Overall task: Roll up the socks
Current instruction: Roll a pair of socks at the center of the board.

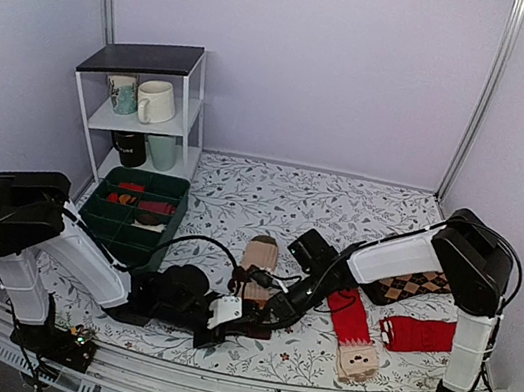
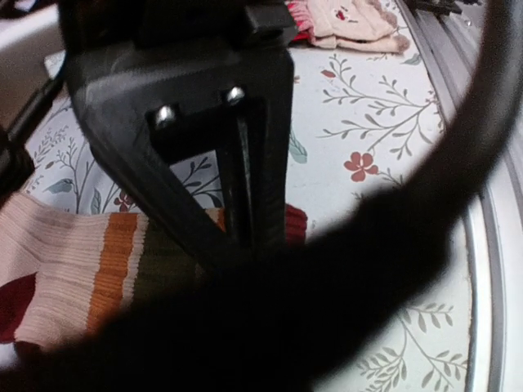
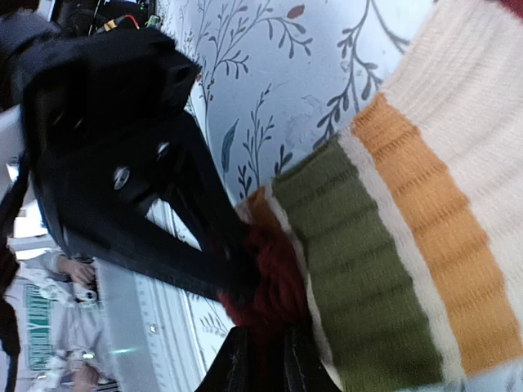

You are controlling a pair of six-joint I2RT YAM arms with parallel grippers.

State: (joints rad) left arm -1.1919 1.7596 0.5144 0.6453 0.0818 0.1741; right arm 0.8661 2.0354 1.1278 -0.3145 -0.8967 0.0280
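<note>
We're in a robot test booth dressed up like a home: plain lilac panels [image 1: 317, 54] on metal posts [image 1: 485, 93], a floral tablecloth [image 1: 262, 196], a white shelf [image 1: 118, 120] of mugs [image 1: 155, 101], an aluminium rail [image 1: 238, 387] up front.

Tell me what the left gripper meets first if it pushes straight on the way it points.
The striped sock: the left gripper has its tips right at the green-and-red cuff, apparently pinching it; the floral table lies just beneath.
</note>
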